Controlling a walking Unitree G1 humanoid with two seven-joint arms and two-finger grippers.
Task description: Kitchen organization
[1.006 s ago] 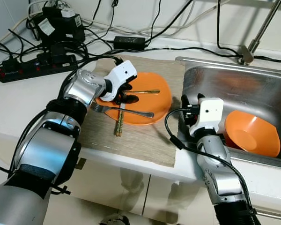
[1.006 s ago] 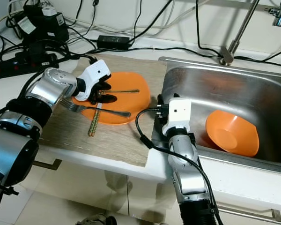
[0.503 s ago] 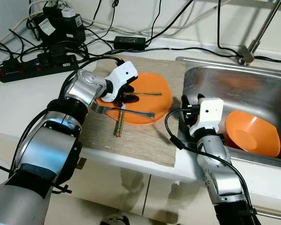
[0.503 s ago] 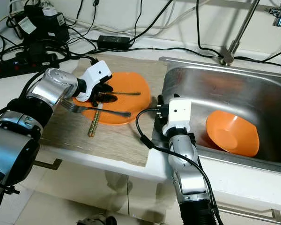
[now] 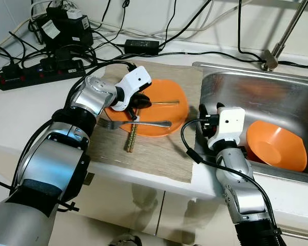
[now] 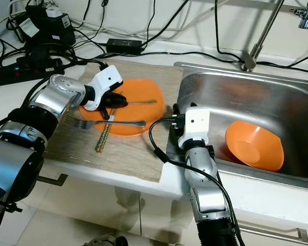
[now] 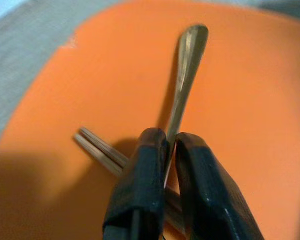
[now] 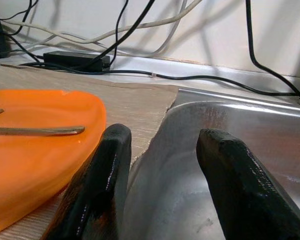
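Left end effector (image 7: 165, 145) pinching slim metal spoon (image 7: 186, 75), glossy orange plate (image 7: 250, 100)

cables (image 5: 66, 61) crowd counter, sink (image 5: 277, 97) roomy
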